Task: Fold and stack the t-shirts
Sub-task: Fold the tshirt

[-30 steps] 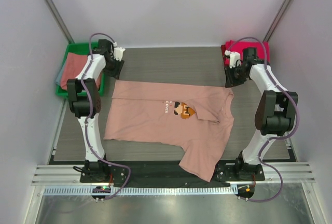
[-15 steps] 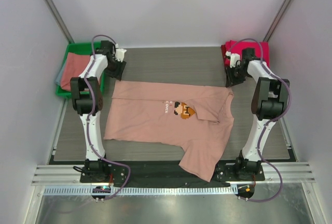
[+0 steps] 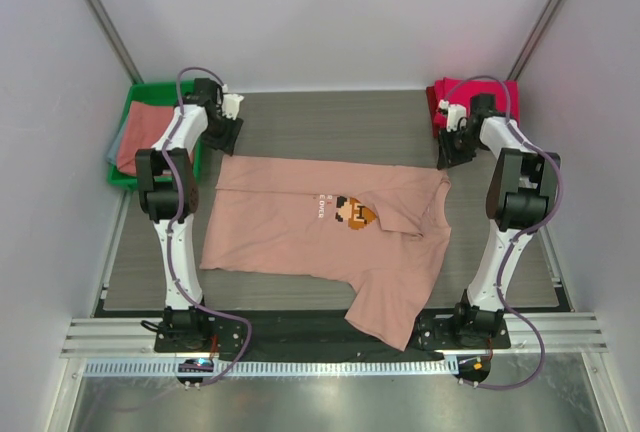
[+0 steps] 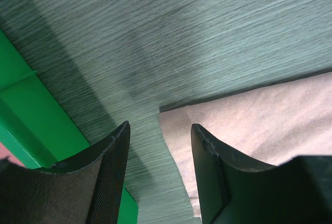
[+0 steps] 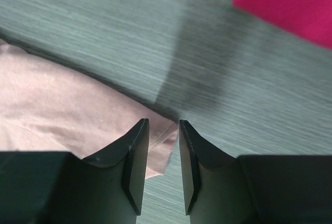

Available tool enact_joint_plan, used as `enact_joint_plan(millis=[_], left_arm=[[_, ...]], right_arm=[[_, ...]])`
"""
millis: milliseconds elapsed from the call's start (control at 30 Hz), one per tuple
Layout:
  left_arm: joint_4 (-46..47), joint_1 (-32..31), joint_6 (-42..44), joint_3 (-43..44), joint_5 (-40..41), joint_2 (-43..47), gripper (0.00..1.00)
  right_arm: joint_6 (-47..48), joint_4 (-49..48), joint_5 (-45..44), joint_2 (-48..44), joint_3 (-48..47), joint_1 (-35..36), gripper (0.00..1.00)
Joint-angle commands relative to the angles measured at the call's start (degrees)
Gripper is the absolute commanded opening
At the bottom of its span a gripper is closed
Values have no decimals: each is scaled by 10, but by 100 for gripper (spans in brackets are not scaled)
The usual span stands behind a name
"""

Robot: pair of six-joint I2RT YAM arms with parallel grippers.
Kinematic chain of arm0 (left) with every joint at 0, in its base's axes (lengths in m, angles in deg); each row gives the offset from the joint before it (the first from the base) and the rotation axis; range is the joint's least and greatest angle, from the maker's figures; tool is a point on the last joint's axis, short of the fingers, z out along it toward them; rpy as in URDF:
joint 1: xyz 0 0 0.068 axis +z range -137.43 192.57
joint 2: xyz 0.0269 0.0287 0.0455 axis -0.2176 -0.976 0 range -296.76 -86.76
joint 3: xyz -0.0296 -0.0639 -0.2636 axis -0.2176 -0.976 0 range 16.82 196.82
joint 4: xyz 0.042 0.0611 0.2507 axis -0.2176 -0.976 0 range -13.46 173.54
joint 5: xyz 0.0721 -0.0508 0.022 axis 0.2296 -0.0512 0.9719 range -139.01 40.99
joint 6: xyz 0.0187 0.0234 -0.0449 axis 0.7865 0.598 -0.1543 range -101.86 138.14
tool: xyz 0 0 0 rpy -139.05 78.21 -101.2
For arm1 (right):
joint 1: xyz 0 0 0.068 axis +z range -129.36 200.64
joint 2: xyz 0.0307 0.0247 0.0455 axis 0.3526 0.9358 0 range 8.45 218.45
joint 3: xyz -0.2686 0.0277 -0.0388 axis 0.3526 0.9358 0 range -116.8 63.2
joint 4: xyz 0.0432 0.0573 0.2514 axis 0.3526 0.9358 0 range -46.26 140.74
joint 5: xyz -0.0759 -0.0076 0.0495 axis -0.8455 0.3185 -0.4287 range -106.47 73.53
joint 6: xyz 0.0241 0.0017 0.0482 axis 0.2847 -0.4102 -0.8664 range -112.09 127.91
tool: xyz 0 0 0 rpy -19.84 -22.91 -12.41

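A salmon-pink t-shirt with a pixel-art print lies spread flat in the middle of the table, one sleeve hanging over the near edge. My left gripper hovers at its back left corner, jaws open. In the left wrist view that corner lies between and below the open gripper. My right gripper is at the back right corner. In the right wrist view its jaws stand a narrow gap apart around the gripper's middle, above the hemmed corner, nothing pinched. A magenta t-shirt lies folded at the back right.
A green bin at the back left holds folded salmon and grey shirts; its wall is just left of my left fingers. The magenta cloth lies just beyond the right gripper. White walls enclose the table.
The left jaws have opened wider. Both arms have drawn their elbows up and in a little. The shirt has not moved.
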Motion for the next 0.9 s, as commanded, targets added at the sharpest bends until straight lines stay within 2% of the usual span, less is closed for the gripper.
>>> enact_joint_plan(millis=[0,300,467,867], left_arm=[[-3,1,9,5,5,17,52],[-2,1,14,1,14,18,53],[-6,1,16,5,9,13,58],[-12,1,12,26,-6,-12,61]], right_arm=[[6,5,14,-19,14,1,36],[11,12,2,-8,25,-1,36],[17,10,-11,7,20,-5,36],[14,5,-19,42,-2,-7,39]])
